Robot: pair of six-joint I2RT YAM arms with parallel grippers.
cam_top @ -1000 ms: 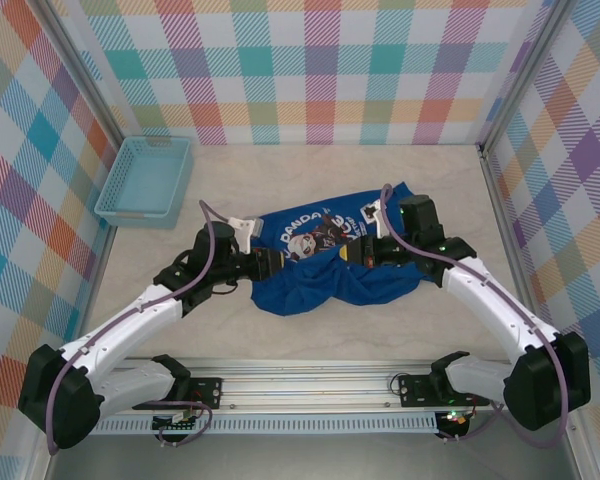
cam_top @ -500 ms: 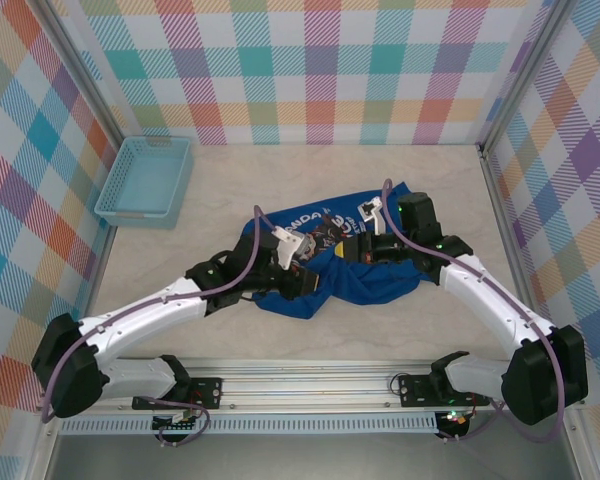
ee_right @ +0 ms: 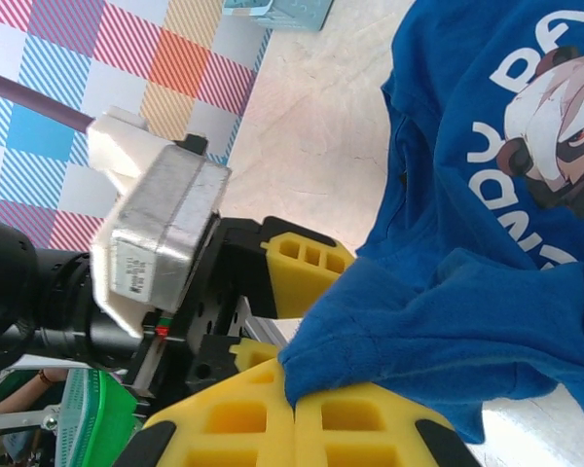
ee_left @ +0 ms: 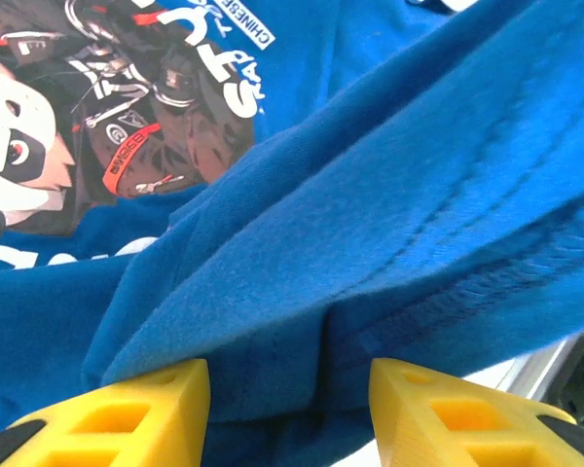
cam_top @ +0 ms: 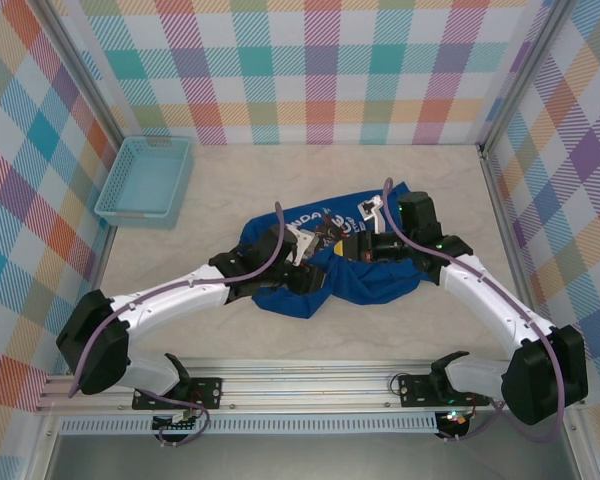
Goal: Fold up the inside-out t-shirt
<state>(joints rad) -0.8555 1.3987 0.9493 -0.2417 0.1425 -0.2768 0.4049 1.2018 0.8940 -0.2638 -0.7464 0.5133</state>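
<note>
The inside-out t-shirt [cam_top: 380,285] lies crumpled near the centre of the tabletop [cam_top: 310,180] with its print facing up, well apart from the light blue basket [cam_top: 145,180] at the far left corner. The left end effector [ee_left: 290,413] has its jaws apart, with a thick fold of the blue cloth lying between its two yellow fingers [ee_left: 136,413]. The right end effector [ee_right: 294,394] is closed, fingers pressed together on an edge of the t-shirt, just beside the left end effector.
</note>
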